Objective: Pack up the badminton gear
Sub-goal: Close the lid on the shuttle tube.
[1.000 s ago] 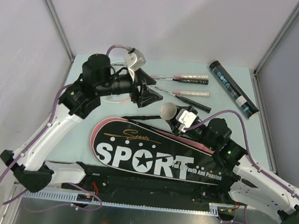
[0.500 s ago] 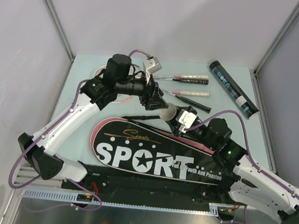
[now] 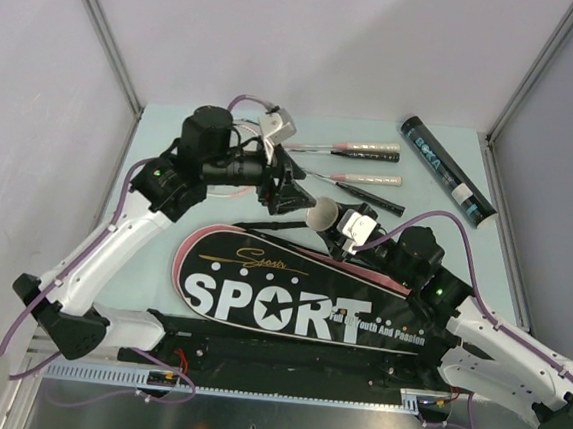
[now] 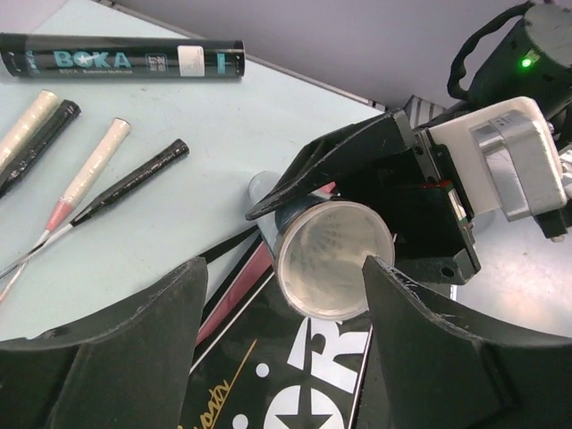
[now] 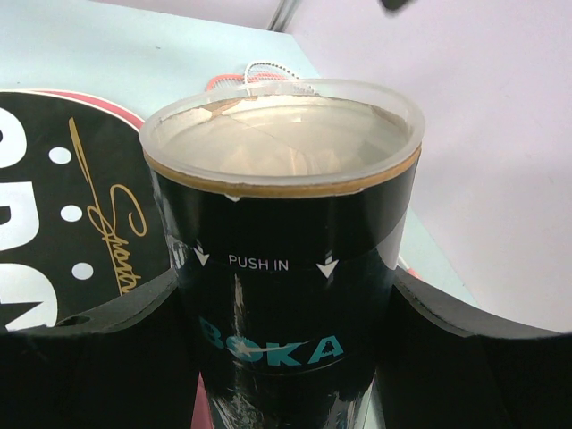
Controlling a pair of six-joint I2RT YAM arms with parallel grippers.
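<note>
Left pincer [image 3: 298, 197] has swung toward the tube [image 3: 321, 216] in right pincer [image 3: 340, 231].

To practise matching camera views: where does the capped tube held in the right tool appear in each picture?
Top external: capped tube, centre, just above the SPORT bag.
Left wrist: centre, cap facing the camera.
Right wrist: fills the middle.
Shared landmark: the SPORT bag.

The racket cover [image 3: 289, 300] lies on the table [image 3: 164, 234], nearest my bases. One tube [image 3: 323, 216] sits in my right gripper [image 3: 353, 228] over the cover's far edge, with my left gripper [image 3: 291, 188] just left of its capped end. Behind them lie the racket handles [image 3: 370, 179], and a second tube [image 3: 448, 172] lies to their right.
</note>
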